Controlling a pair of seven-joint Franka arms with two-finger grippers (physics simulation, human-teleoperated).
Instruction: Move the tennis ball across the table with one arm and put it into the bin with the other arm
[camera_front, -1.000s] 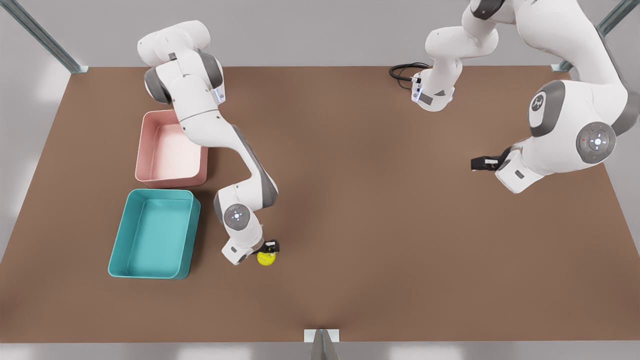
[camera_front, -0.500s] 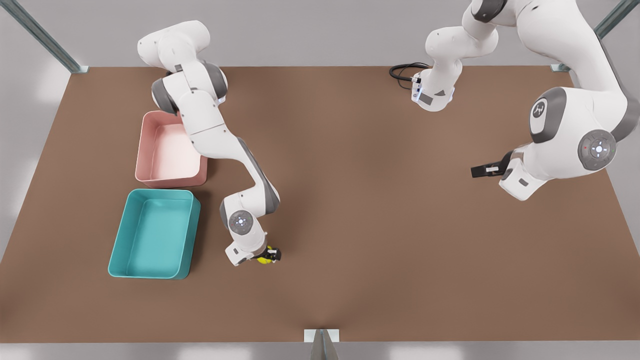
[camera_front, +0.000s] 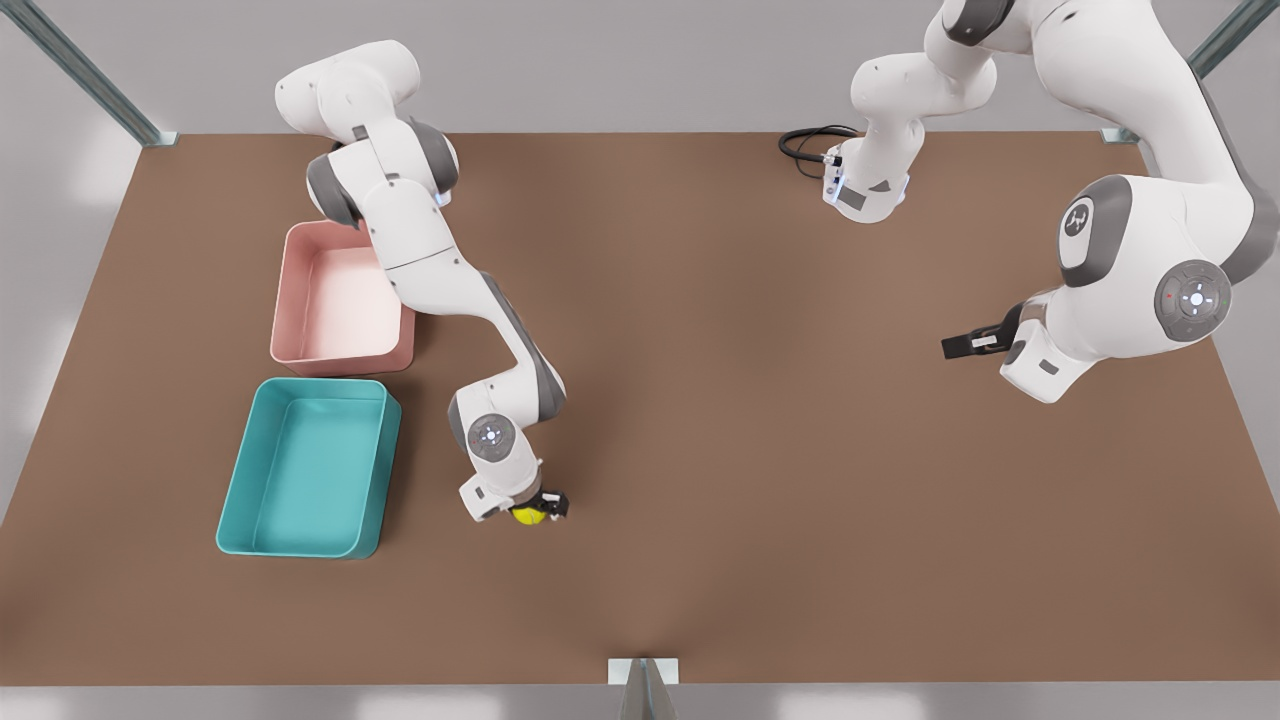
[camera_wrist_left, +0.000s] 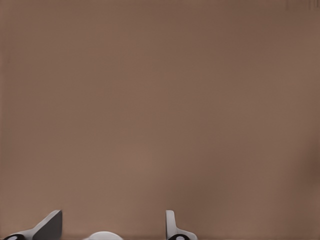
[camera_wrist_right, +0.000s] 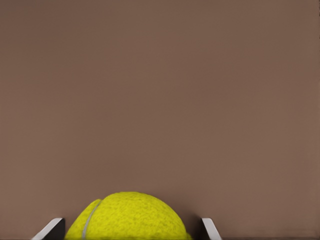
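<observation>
Now, right gripper (camera_front: 540, 506): I straddle the ball (camera_front: 527, 516) on the table (camera_front: 760, 480), fingers (camera_wrist_right: 52, 230) spread either side with gaps showing, not yet clamped, so I judge this the moment before closing.
Ball: on the table in the open, nearly a bin's width off the teal bin's long wall toward the front view's right, not inside.
Why here: not far from the bin, so the carry should be short.
Left gripper (camera_front: 962, 344): waits well apart over bare table, fingers (camera_wrist_left: 50, 226) parted, holding nothing.

A brown bench (camera_front: 760, 420) is carrying everything. The teal bin (camera_front: 305, 468) and a pink bin (camera_front: 340, 300) are sitting side by side on it. The tennis ball (camera_front: 527, 516) is lying near the teal bin.
</observation>
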